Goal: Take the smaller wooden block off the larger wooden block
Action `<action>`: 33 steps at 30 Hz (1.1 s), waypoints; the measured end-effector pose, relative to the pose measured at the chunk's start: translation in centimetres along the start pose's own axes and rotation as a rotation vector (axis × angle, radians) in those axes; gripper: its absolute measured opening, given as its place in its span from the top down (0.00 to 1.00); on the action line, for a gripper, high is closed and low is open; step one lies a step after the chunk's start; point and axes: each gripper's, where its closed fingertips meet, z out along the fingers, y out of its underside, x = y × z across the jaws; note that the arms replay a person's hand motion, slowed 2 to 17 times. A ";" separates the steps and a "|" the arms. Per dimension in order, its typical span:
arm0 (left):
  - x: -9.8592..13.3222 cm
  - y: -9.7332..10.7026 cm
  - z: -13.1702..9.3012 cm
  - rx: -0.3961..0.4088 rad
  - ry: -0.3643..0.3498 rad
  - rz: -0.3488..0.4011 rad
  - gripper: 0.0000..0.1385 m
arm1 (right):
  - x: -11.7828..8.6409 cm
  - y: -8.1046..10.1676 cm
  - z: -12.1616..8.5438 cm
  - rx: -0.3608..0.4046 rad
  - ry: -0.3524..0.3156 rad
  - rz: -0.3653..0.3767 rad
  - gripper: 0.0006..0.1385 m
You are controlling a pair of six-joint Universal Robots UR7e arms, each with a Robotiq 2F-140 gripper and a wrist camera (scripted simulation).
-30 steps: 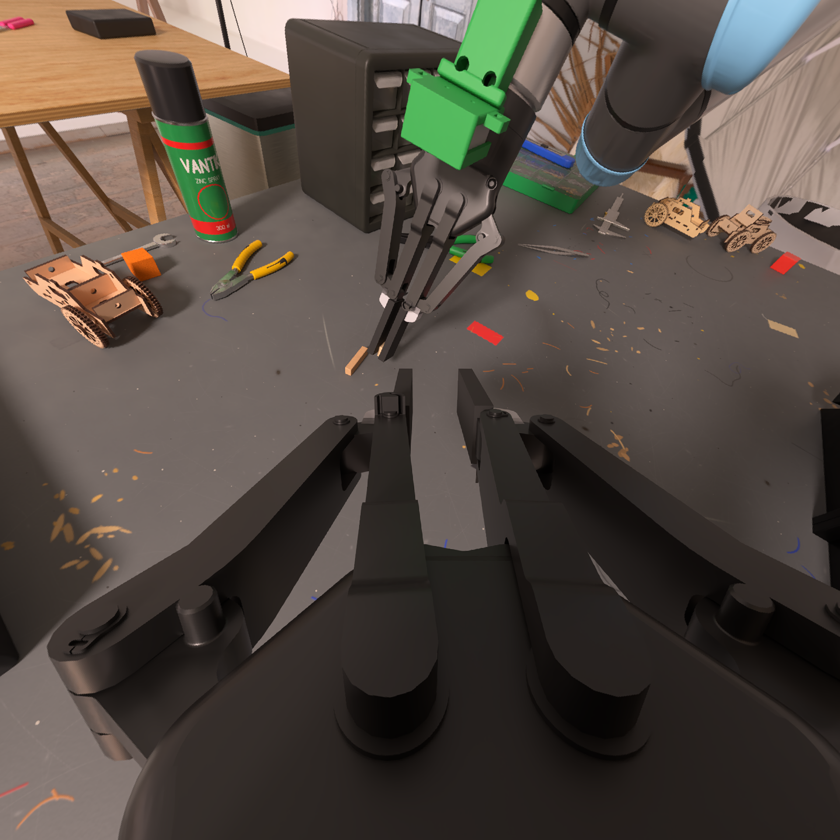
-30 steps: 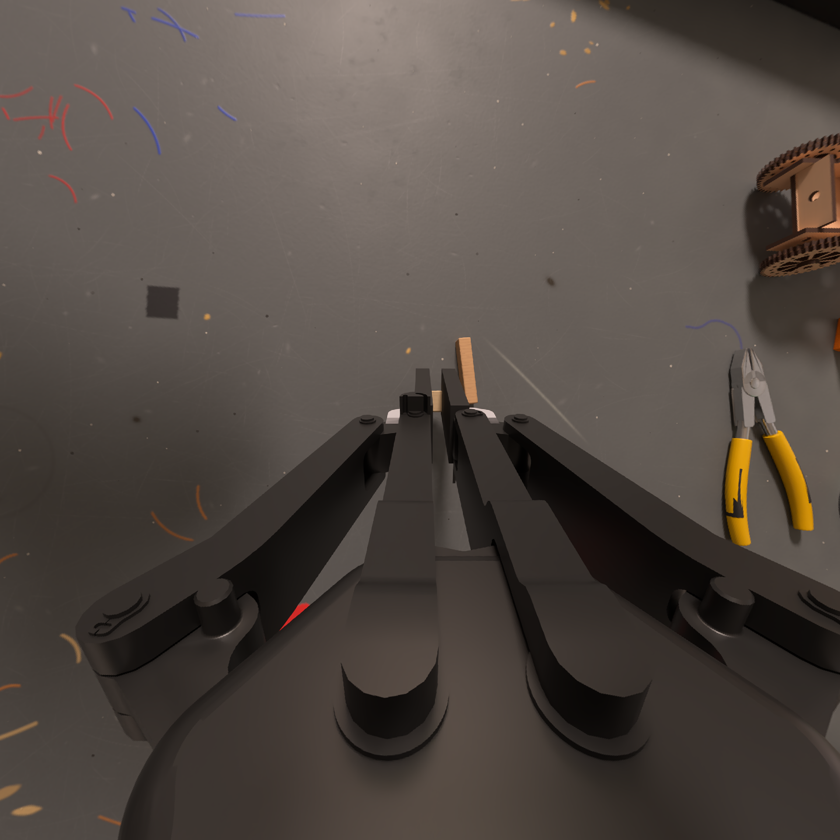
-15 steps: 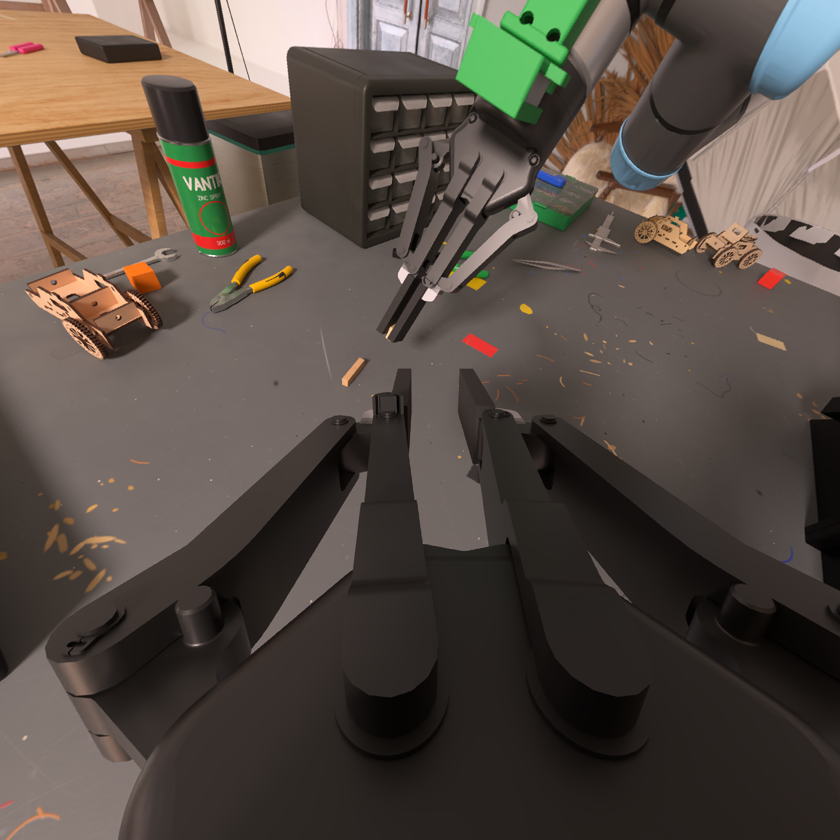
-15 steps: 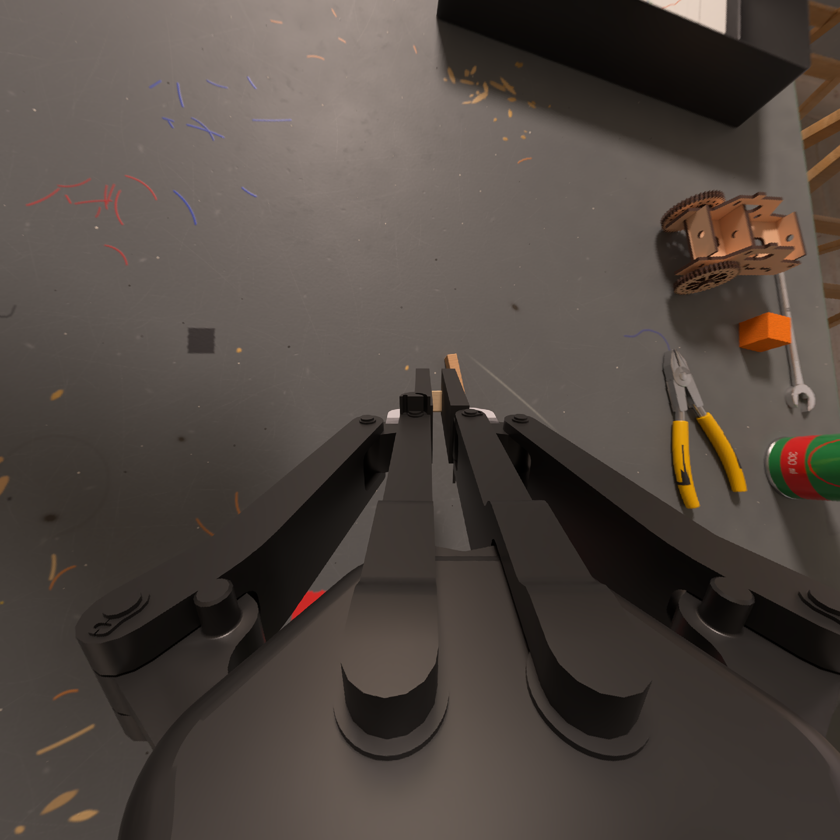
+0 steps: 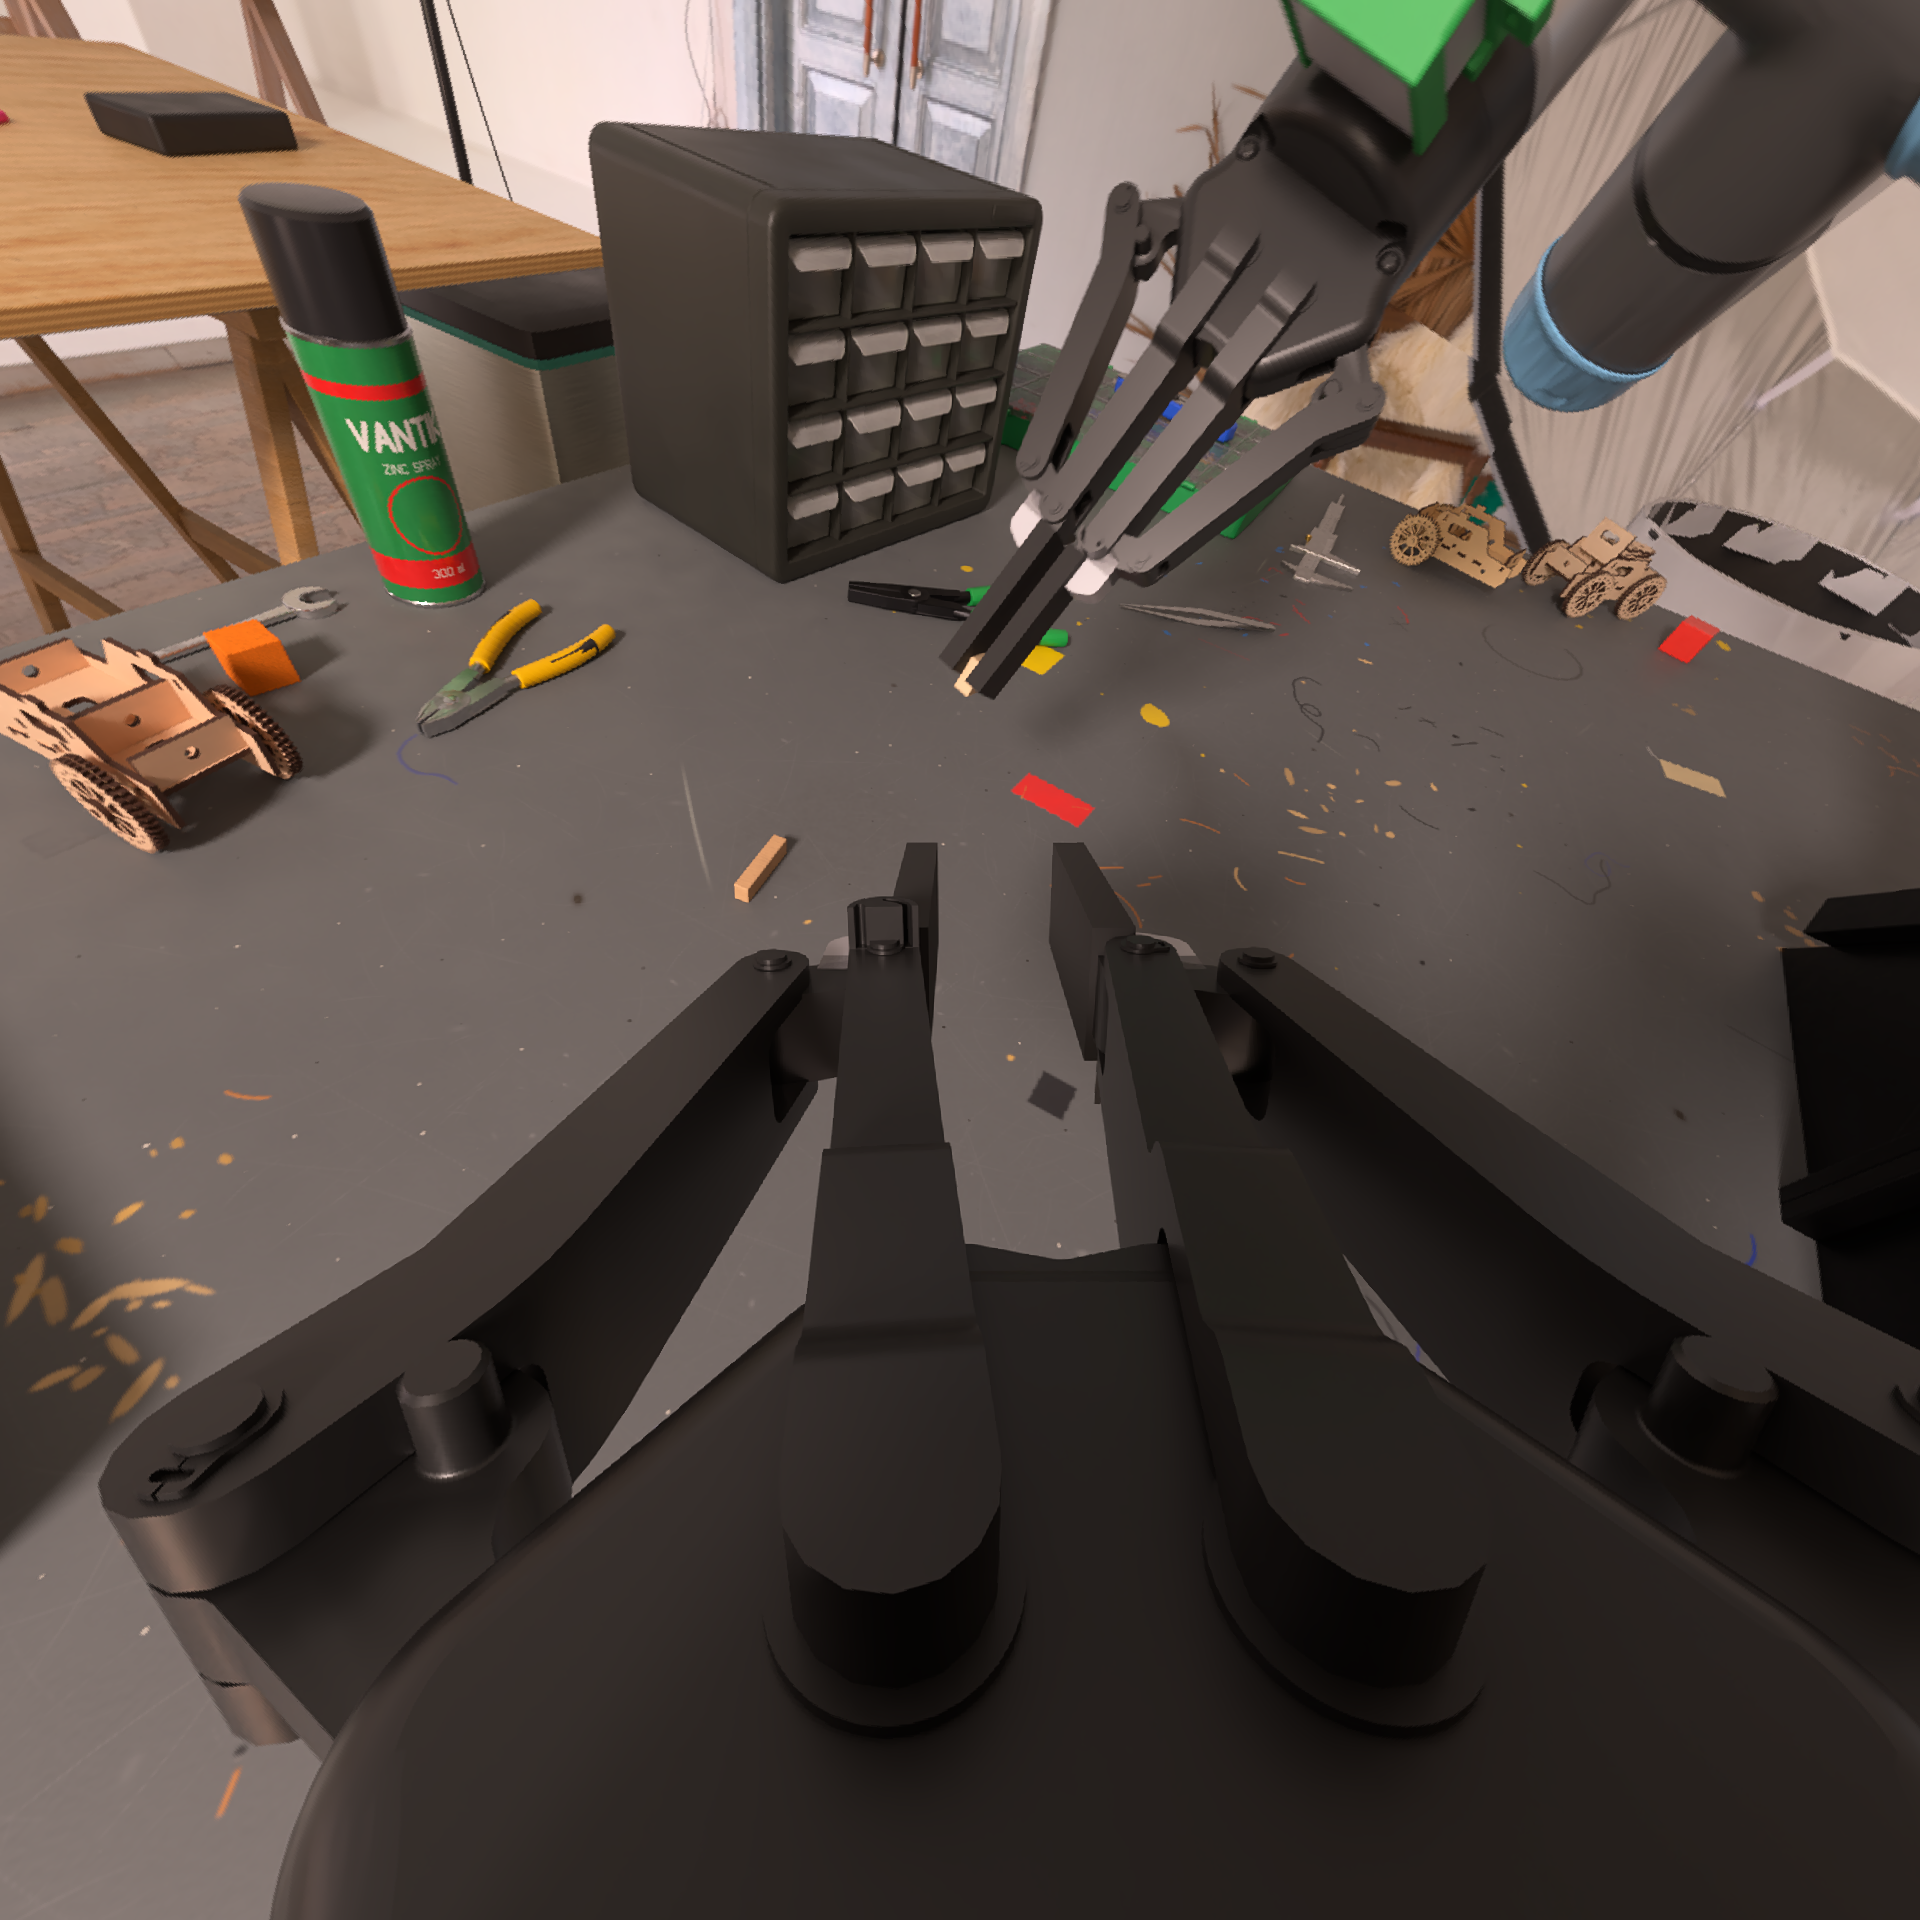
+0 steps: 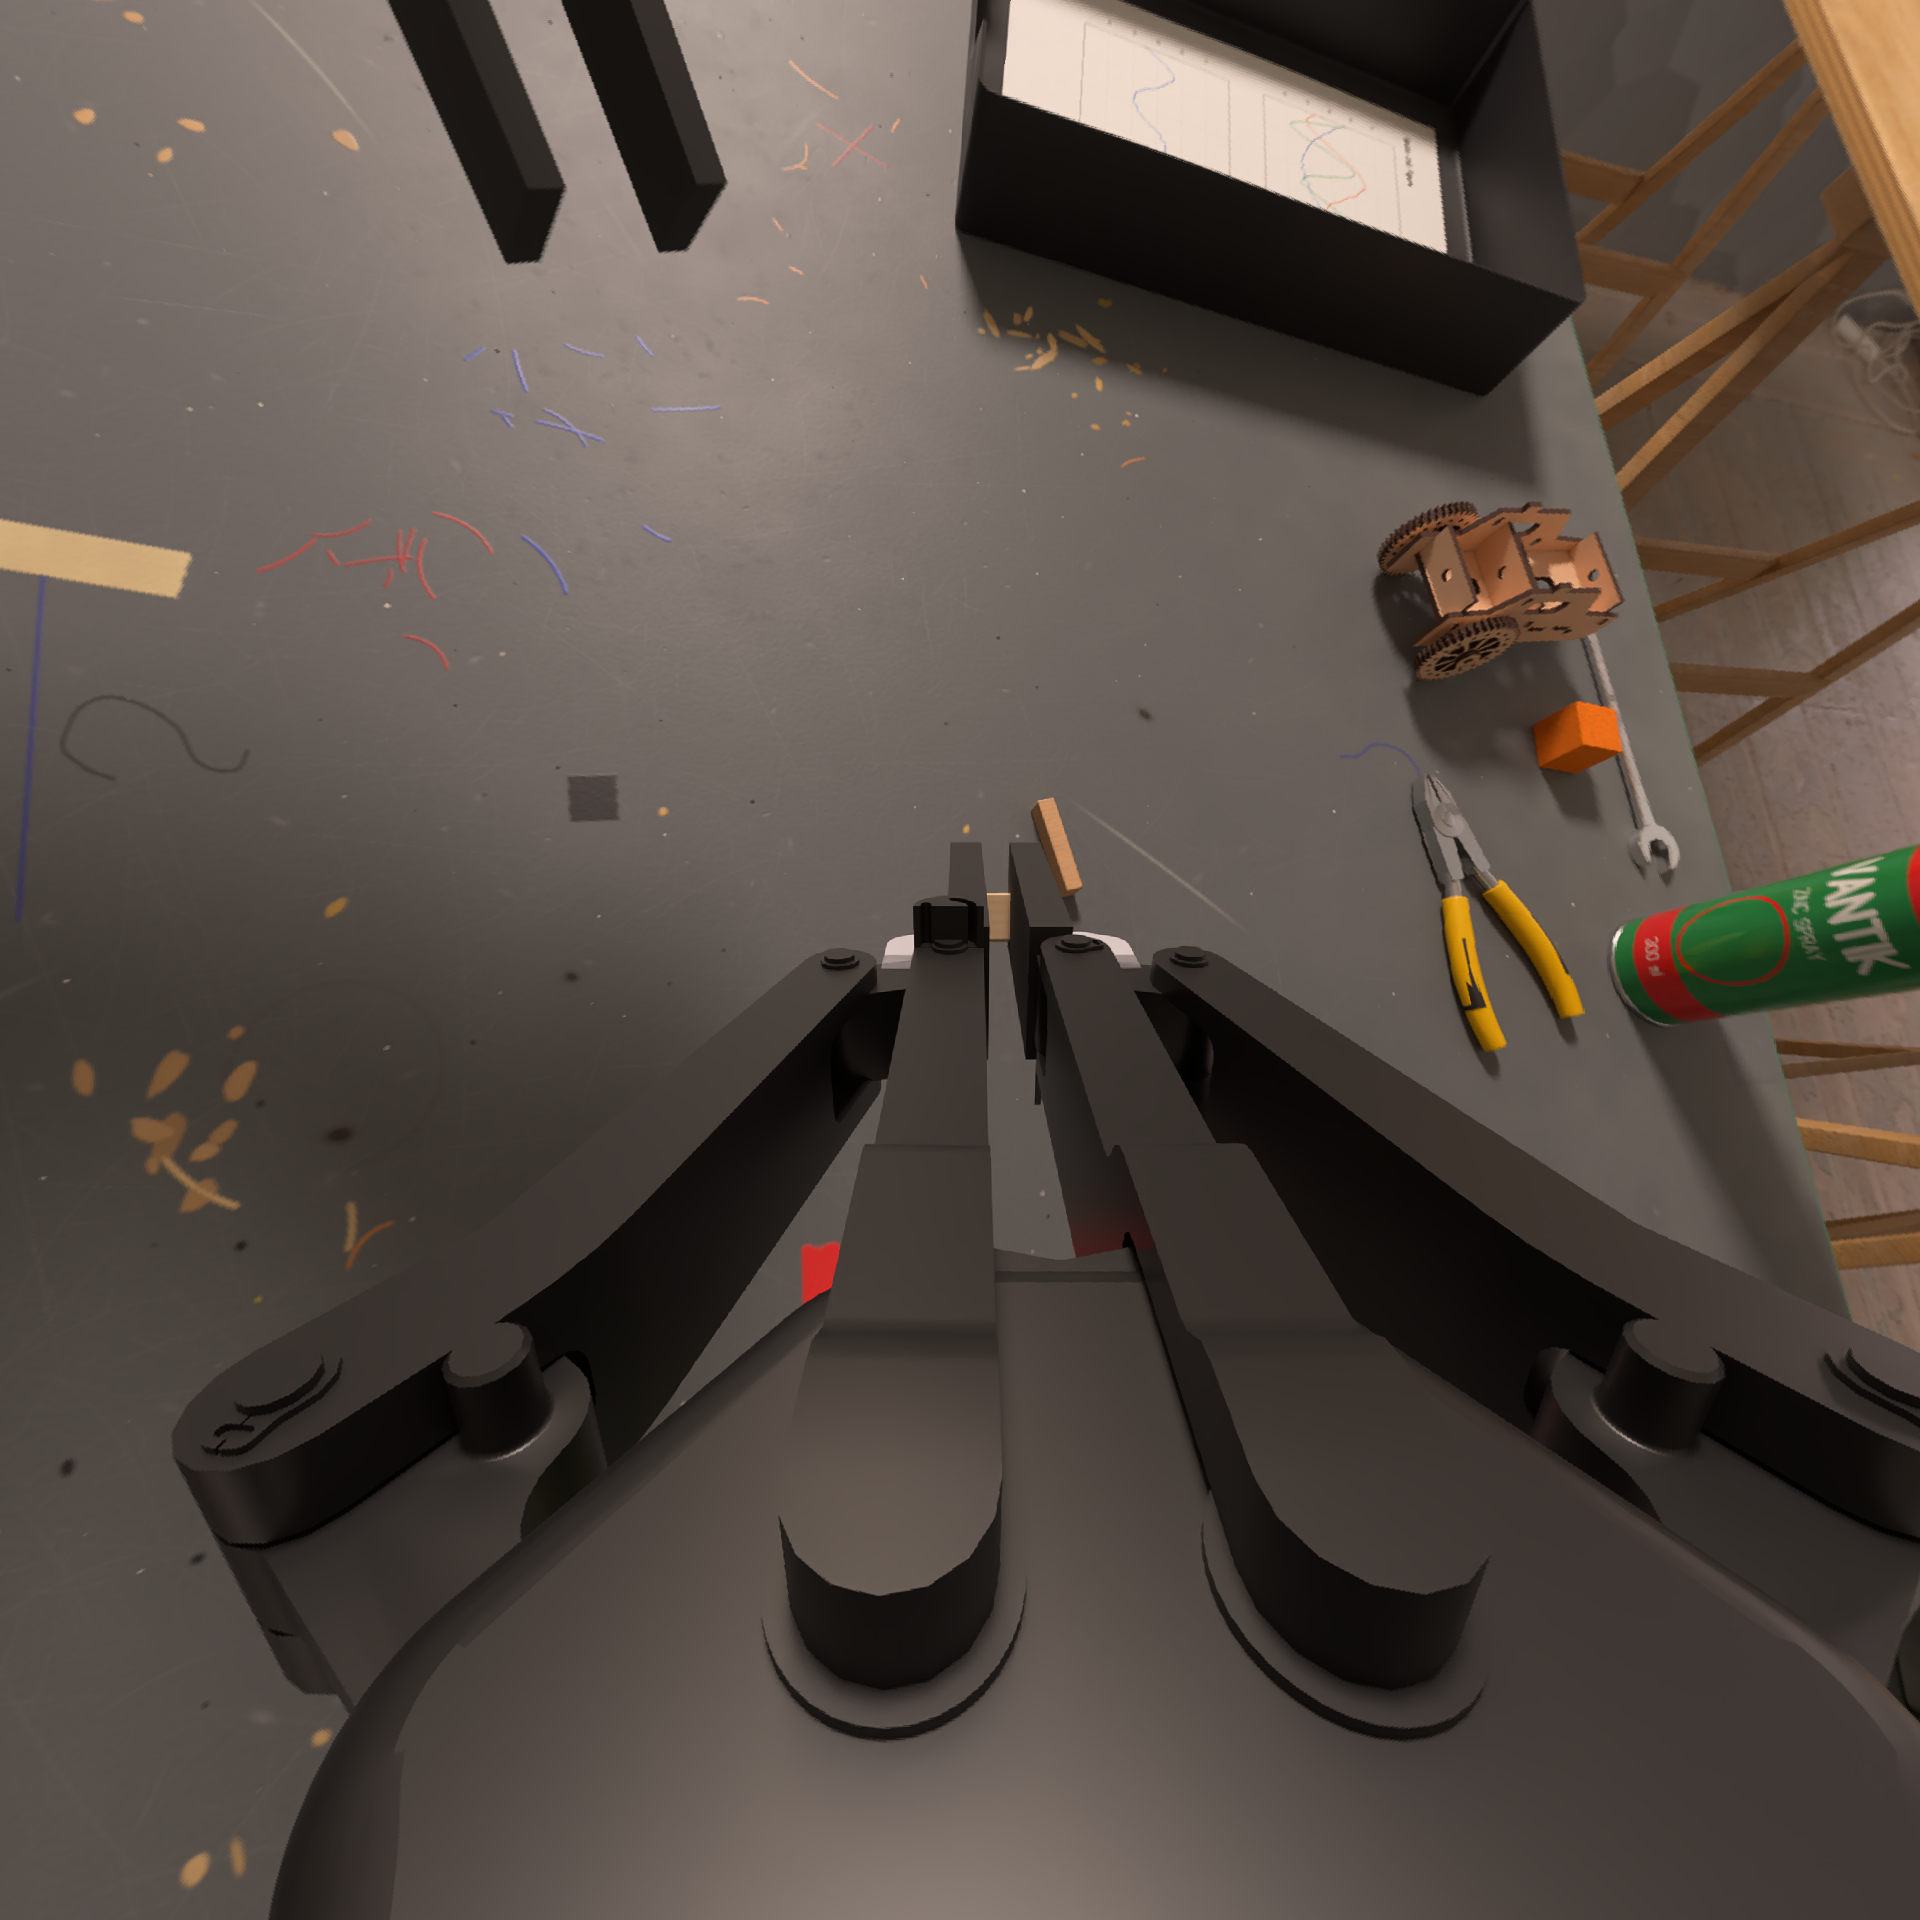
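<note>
Grey, littered worktop (image 5: pixel 312 987) lies far below your right hand (image 6: pixel 997 883), pinched shut on the small pale wooden block (image 6: pixel 998 916); any slip drops it, while your left hand (image 5: pixel 992 883) idles part-open, empty.

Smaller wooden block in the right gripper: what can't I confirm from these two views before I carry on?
- Smaller wooden block: right wrist view shows only a sliver; the right gripper's fingers cover the rest.
- Same block, left wrist view: too small to judge grip depth.
- Larger wooden block: one end hidden behind a finger in the right wrist view.
- Left gripper: holds nothing.
</note>
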 end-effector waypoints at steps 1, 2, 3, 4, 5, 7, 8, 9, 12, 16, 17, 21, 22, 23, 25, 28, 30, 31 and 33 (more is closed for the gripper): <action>0.1 0.0 0.1 -0.001 0.004 0.001 0.79 | -0.2 0.1 -0.5 0.002 0.008 0.002 0.95; 0.2 0.0 0.2 -0.001 0.007 0.002 0.79 | -0.5 0.2 -1.0 0.003 0.017 0.004 0.95; 0.4 0.0 0.3 -0.003 0.011 0.003 0.79 | -0.7 0.3 -1.6 0.003 0.026 0.005 0.95; 0.5 0.0 0.4 -0.004 0.014 0.005 0.79 | -1.0 0.5 -2.1 0.003 0.036 0.006 0.95; 0.6 0.0 0.5 -0.005 0.018 0.006 0.79 | -1.3 0.6 -2.6 0.002 0.046 0.007 0.95; 0.9 0.0 0.7 -0.007 0.026 0.009 0.79 | -1.9 0.9 -3.7 0.001 0.062 0.012 0.95; 1.1 0.0 0.8 -0.008 0.030 0.011 0.79 | -2.2 1.1 -4.2 0.001 0.070 0.014 0.95; 1.2 0.0 0.9 -0.009 0.035 0.013 0.79 | -2.5 1.2 -4.7 0.002 0.078 0.017 0.95; 1.7 -0.1 1.3 -0.012 0.046 0.019 0.79 | -3.5 1.8 -6.2 0.003 0.099 0.031 0.95; 2.5 -0.2 1.8 -0.018 0.063 0.029 0.79 | -4.8 3.0 -8.0 -0.006 0.125 0.059 0.95; 2.7 -0.2 1.9 -0.018 0.067 0.032 0.79 | -5.2 3.3 -8.4 -0.008 0.131 0.068 0.95; 3.7 -0.4 2.2 -0.020 0.087 0.046 0.79 | -6.8 4.8 -9.9 -0.015 0.150 0.110 0.95; 4.0 -0.5 2.3 -0.020 0.092 0.050 0.79 | -7.2 5.2 -10.3 -0.017 0.156 0.120 0.95; 4.3 -0.5 2.4 -0.021 0.097 0.054 0.79 | -7.6 5.6 -10.7 -0.020 0.162 0.130 0.95; 5.0 -0.7 2.6 -0.020 0.109 0.063 0.79 | -8.4 6.5 -11.4 -0.028 0.177 0.150 0.95; 6.1 -0.9 3.0 -0.023 0.129 0.079 0.79 | -9.7 7.9 -12.5 -0.036 0.194 0.186 0.95; 6.9 -1.0 3.3 -0.027 0.142 0.091 0.79 | -10.6 8.7 -13.1 -0.035 0.199 0.210 0.95; 7.4 -1.0 3.4 -0.029 0.149 0.097 0.79 | -11.0 9.1 -13.4 -0.035 0.201 0.222 0.95; 8.3 -1.0 3.8 -0.036 0.164 0.110 0.79 | -11.9 10.0 -13.9 -0.038 0.206 0.245 0.95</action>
